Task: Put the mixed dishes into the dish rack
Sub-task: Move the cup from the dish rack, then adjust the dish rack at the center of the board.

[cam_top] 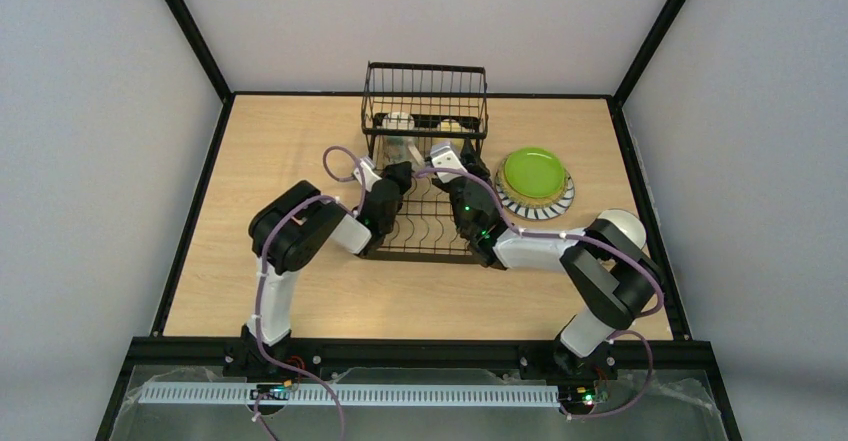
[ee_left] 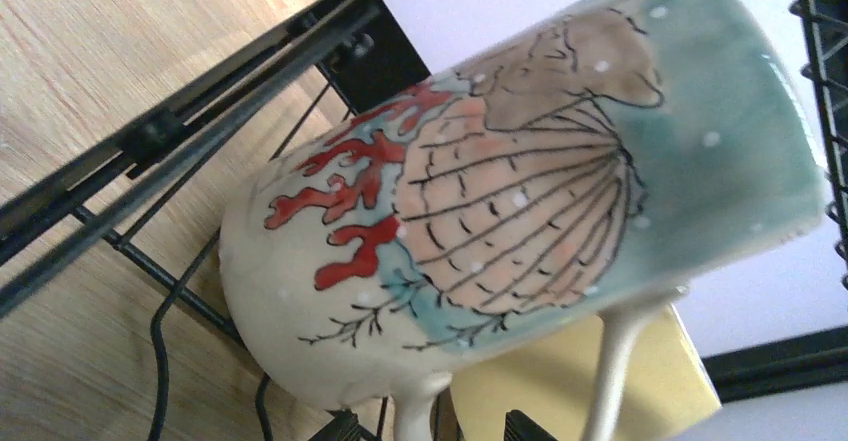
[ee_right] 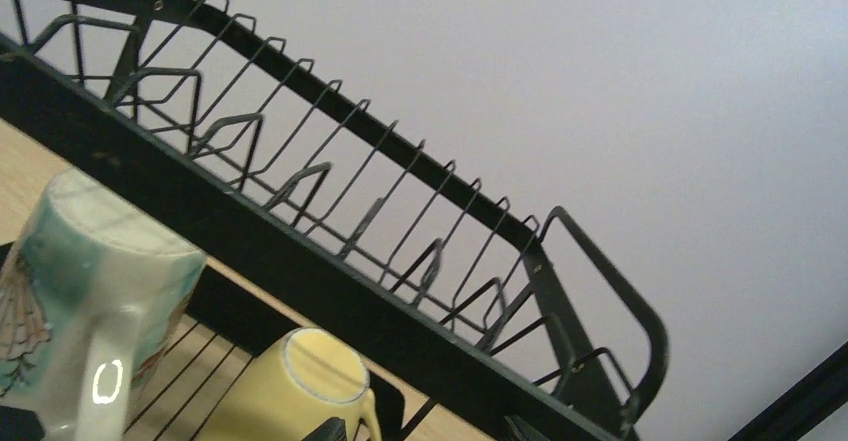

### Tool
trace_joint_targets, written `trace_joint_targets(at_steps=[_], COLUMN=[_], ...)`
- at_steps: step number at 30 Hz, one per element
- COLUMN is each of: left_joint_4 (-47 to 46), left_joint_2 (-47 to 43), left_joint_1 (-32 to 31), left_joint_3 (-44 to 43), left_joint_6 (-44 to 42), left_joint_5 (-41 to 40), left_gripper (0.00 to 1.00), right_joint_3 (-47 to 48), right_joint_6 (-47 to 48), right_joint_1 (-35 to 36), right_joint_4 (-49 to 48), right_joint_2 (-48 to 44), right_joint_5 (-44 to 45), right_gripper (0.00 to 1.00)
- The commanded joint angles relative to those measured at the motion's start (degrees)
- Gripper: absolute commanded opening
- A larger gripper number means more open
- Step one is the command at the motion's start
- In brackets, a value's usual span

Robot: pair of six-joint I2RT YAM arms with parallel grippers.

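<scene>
Both pairs of jaws hang wide and empty over the dish rack, the left pair so close to the blue-patterned mug standing there beside the pale yellow mug that a careless pull-back could clip and topple it.

teal shell-print mug, yellow mug, black rack
</scene>
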State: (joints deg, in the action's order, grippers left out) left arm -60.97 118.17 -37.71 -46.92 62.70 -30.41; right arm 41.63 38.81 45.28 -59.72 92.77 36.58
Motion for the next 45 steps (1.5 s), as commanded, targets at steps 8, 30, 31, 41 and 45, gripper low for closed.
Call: trace_joint_targets(at_steps=[8,30,31,41,45], left_joint_4=[-2.57,1.82,3.2,32.97,44.18], left_joint_2=[5.9,0.33,-1.66,-28.61,-39.51], left_joint_1=[0.87,1.35,1.0,-4.67,-5.43], left_joint_3=[-8.13,-2.69,-1.27,3.64,3.53], left_joint_6=[1.55,5.53,5.09,0.58,-1.18], left_joint_5=[-5.19,-2.01,-2.17,-4.72,-5.79], left_gripper=[0.83,0.83,0.83,0.83,0.83], right_joint_3=[2.05,2.45,2.71,7.16,8.57], right_joint_6=[0.33,-4.46,-5.54,-15.61,-21.27], right_joint_1=[-1.93,-2.65,-2.62,-2.56,-2.56], right_joint_4=[-6.57,1.65,3.4,27.0,35.64], right_joint_2=[-0.59,-4.15,-4.84,-13.2,-16.31], right_joint_5=[-2.53,-2.56,-2.45,0.08,0.95], right_gripper=[0.88,0.88,0.88,0.89,0.9])
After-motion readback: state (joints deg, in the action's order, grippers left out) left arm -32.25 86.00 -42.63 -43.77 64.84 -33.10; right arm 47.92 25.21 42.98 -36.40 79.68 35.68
